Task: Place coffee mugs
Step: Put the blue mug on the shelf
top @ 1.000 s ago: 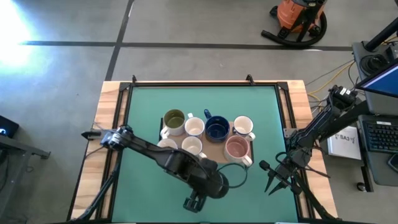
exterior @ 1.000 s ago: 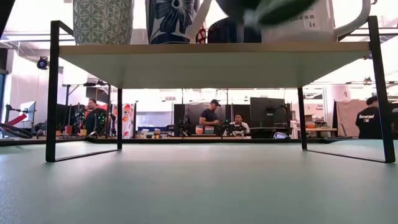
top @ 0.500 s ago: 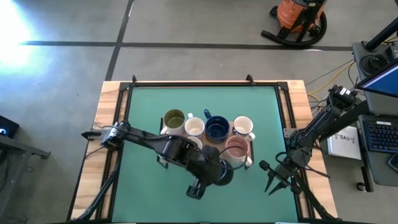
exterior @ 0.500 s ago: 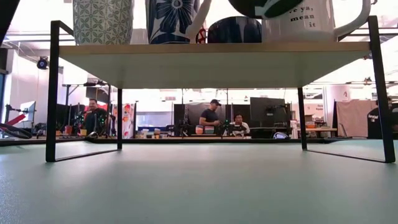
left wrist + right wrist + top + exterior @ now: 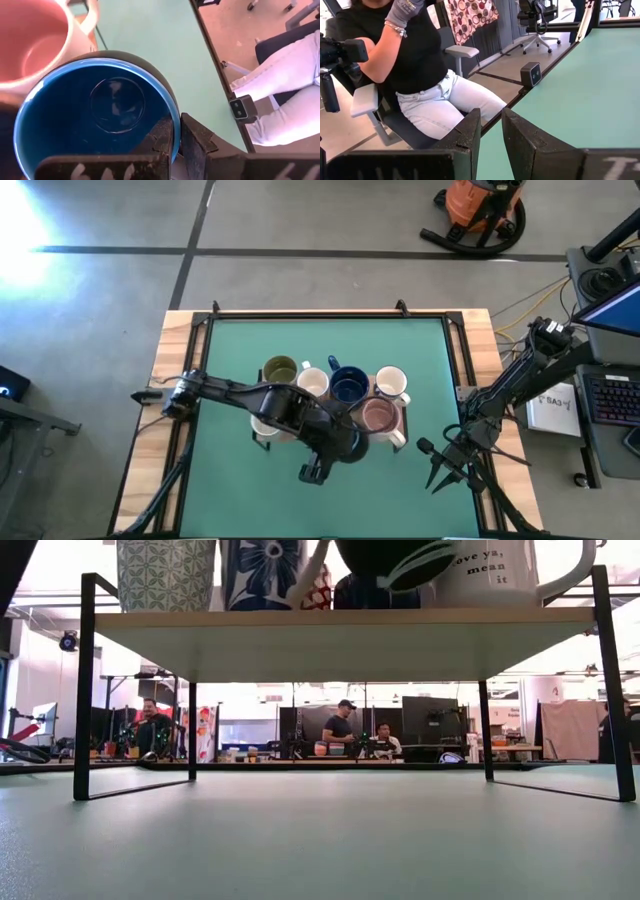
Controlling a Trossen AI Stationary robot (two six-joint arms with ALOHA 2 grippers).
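A dark navy mug with a blue inside (image 5: 95,110) hangs above the near edge of a raised shelf (image 5: 340,640), with my left gripper (image 5: 177,131) shut on it. In the high view this mug (image 5: 350,446) is just near of the pinkish mug (image 5: 381,417). On the shelf stand an olive-inside mug (image 5: 280,370), a white mug (image 5: 313,383), a second navy mug (image 5: 348,386) and another white mug (image 5: 391,383). My right gripper (image 5: 490,134) waits open at the table's near right (image 5: 440,470), holding nothing. My left gripper pinches the navy mug's rim (image 5: 172,107), one finger (image 5: 161,142) inside the cup and the other finger (image 5: 196,142) outside its wall. The fingers slant down from the table's left side. The mug is lifted clear, mouth up, its underside (image 5: 400,555) above the shelf top.
The shelf stands on thin black legs (image 5: 84,690) in the middle of the green mat (image 5: 230,350), with open room beneath. A patterned mug (image 5: 165,575) and a blue-flowered mug (image 5: 270,575) show on its top. A seated person (image 5: 420,60) is beyond the table's near edge.
My left gripper, still shut on the navy mug, has carried it up and toward the table's far edge, from beside the shelf's near side to above its near edge next to the pinkish mug. The mug has stayed mouth up.
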